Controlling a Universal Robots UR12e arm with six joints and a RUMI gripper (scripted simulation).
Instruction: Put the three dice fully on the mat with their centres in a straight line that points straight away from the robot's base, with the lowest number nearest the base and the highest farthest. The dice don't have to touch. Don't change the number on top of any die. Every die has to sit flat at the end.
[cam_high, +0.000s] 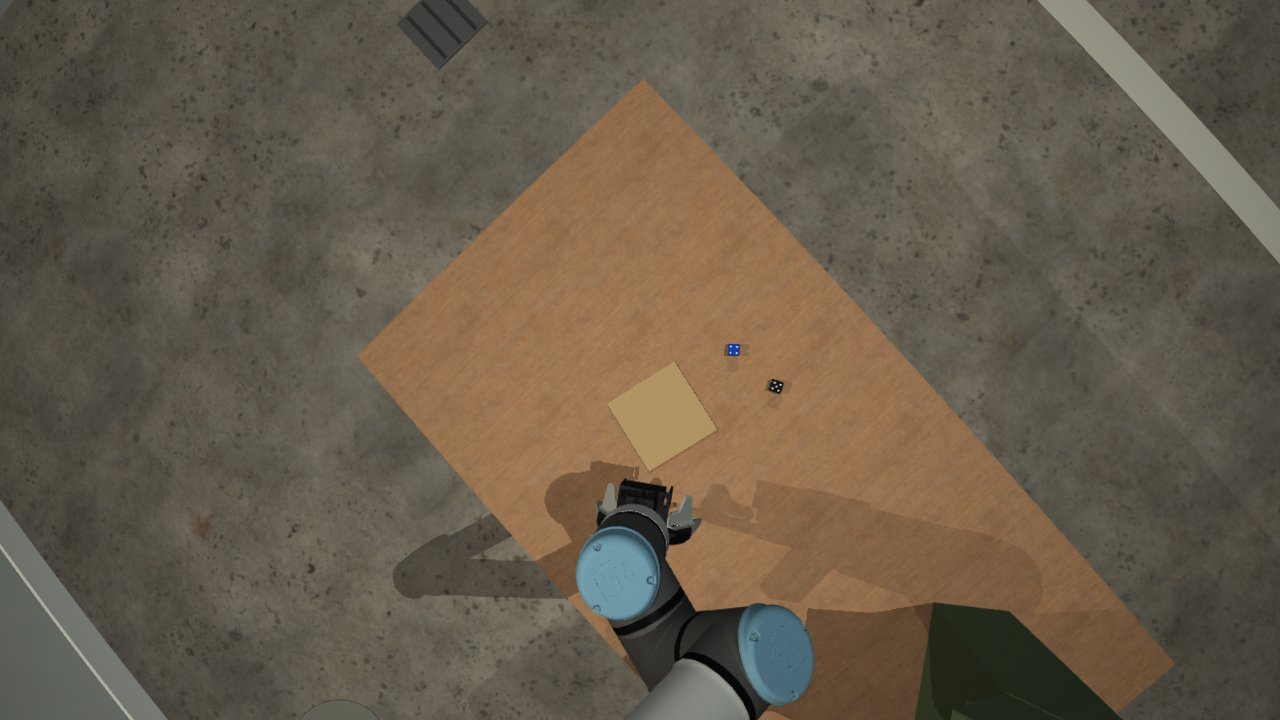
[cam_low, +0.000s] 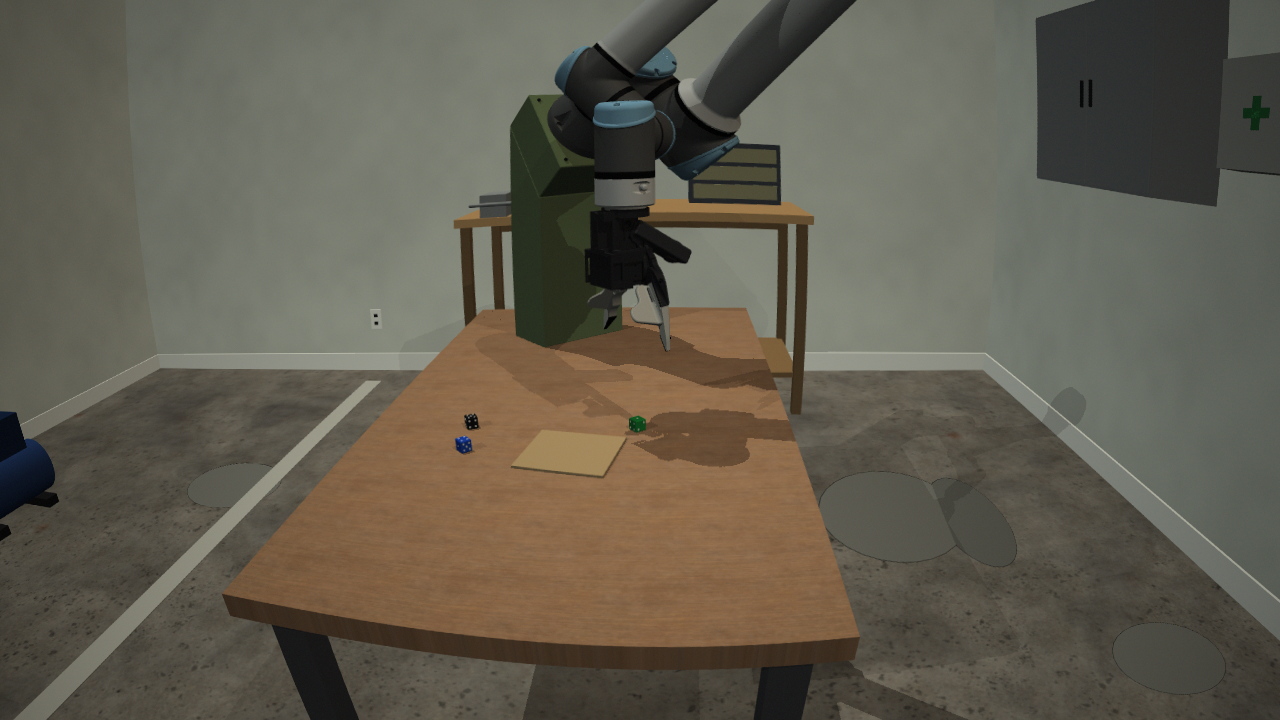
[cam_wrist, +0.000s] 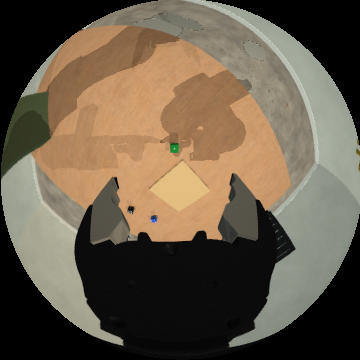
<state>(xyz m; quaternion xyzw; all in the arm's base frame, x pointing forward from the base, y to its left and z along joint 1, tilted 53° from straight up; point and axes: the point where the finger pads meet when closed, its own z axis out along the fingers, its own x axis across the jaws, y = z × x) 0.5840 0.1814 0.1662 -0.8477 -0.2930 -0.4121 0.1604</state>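
The hand (cam_high: 648, 497) (cam_low: 637, 337) (cam_wrist: 173, 175) hangs above the bench (cam_high: 581, 268) (cam_low: 537, 555) (cam_wrist: 265, 167), its two grey fingers spread wide apart with nothing between them. The fingers have notched inner edges and hang from a black body.

The green die (cam_low: 637, 423) (cam_wrist: 174, 148) sits flat on the bench, just beside the mat's corner that lies toward the hand's shadow. It is a bright green cube with pale pips, and the wrist view shows a single pip on top. From above, the hand hides it.

The mat (cam_high: 662, 416) (cam_low: 570, 453) (cam_wrist: 180, 186) is a thin, plain tan square lying flat, turned at an angle to the bench's edges. All three dice are off it.

Across the mat from the green die, the blue die (cam_high: 733, 350) (cam_low: 463, 445) (cam_wrist: 154, 219) rests flat on the bench, a deep blue cube with four white pips on top. The black die (cam_high: 776, 385) (cam_low: 471, 421) (cam_wrist: 131, 209) sits near it but apart, also flat, showing five white pips and turned at a different angle. Farther out, the dark green pedestal (cam_high: 984, 662) (cam_low: 550, 268) (cam_wrist: 25, 120) stands on the bench.
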